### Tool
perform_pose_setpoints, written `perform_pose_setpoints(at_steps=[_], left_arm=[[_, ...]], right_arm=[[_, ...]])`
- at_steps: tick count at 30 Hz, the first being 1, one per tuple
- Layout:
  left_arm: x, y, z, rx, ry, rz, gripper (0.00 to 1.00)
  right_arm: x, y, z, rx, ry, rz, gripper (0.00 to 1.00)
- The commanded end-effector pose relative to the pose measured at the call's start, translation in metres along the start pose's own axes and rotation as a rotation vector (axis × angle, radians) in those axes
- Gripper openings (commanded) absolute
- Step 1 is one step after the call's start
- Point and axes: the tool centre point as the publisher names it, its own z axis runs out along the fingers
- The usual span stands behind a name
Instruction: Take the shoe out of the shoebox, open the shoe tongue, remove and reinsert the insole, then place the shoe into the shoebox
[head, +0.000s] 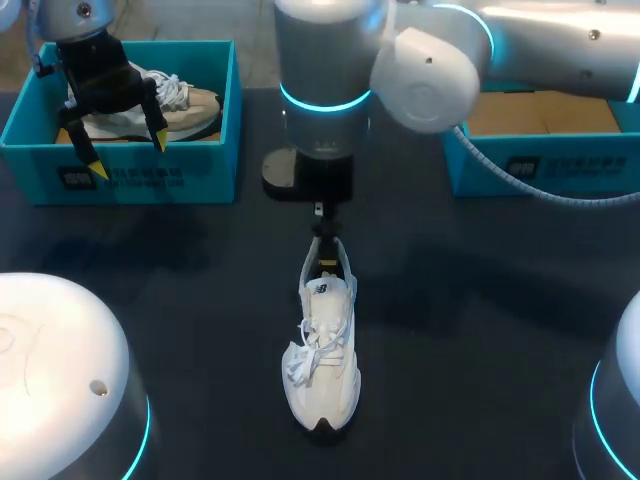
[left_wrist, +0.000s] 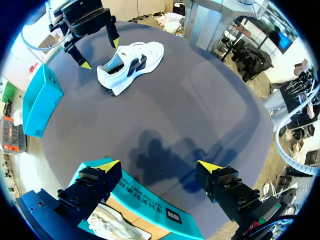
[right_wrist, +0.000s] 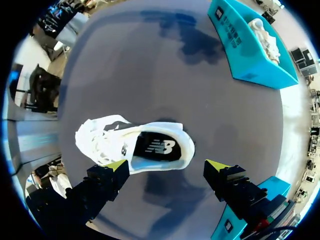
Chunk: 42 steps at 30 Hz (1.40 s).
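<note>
A white sneaker (head: 322, 350) lies on the dark table, toe toward the front edge, laces tied. My right gripper (head: 324, 250) hangs open just above its heel. In the right wrist view the heel opening and the insole (right_wrist: 156, 148) sit just ahead of the open right gripper (right_wrist: 167, 165), and nothing is held. My left gripper (head: 128, 155) is open over the left teal shoebox (head: 130, 180), which holds a second shoe (head: 180, 100). Seen from the left wrist, the left gripper (left_wrist: 160, 167) is empty above that box's rim (left_wrist: 150, 207), and the sneaker (left_wrist: 130, 60) lies far ahead.
A second teal box (head: 540, 165) with a cardboard bottom stands at the back right. My right arm's thick link (head: 325, 70) crosses the back middle, above the table. Two white arm bases fill the front corners (head: 60, 380).
</note>
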Motion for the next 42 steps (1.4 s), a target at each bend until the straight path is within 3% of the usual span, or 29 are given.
perform_pose_setpoints(at_steps=[1,14,26,42], left_arm=[[0.0,0.0,0.0,-0.003,0.002,0.0,1.0],[0.0,0.0,0.0,-0.003,0.002,0.0,1.0],[0.0,0.0,0.0,-0.003,0.002,0.0,1.0],[0.0,0.0,0.0,-0.003,0.002,0.0,1.0]], right_arm=[[-0.006,0.005,0.004,0.001,0.01,-0.008,1.0],[-0.027,0.009,0.023,0.008,-0.044,-0.048,1.0],[-0.041,0.009,0.056,-0.001,-0.033,-0.04,1.0],[-0.041,0.005,0.083,-0.007,-0.033,-0.013,1.0]])
